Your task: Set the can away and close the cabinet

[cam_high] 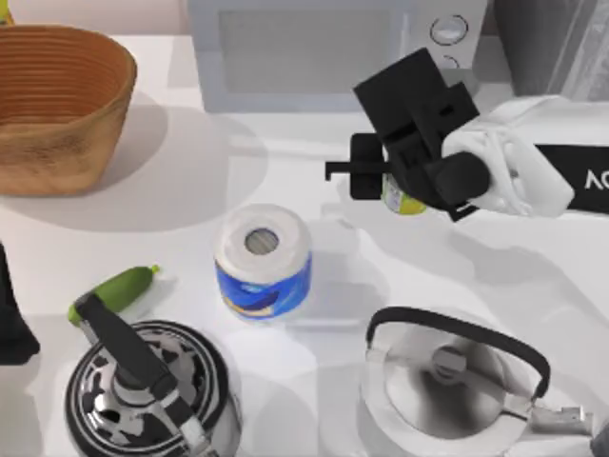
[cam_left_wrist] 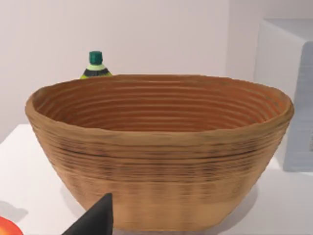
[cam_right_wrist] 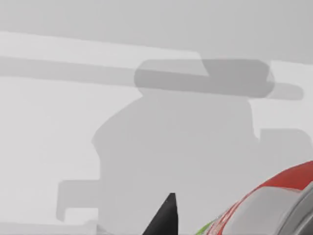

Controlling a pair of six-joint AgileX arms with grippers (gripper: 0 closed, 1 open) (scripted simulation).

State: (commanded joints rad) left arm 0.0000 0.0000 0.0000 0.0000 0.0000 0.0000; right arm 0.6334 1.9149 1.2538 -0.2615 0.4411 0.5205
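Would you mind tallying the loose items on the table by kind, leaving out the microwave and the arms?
Kettles: 2, one patterned, one white
Basket: 1
Paper roll: 1
Can: 1, under the right gripper
Cucumber: 1
Bottle: 1, behind the basket
Red round item: 1
Total: 8

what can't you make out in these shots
- Can: top view, mostly under the right hand; label unreadable. Right wrist view cuts it off at the edge.
- Bottle: left wrist view, body behind the basket.
- Cabinet door state: top view, cut off by the edge.
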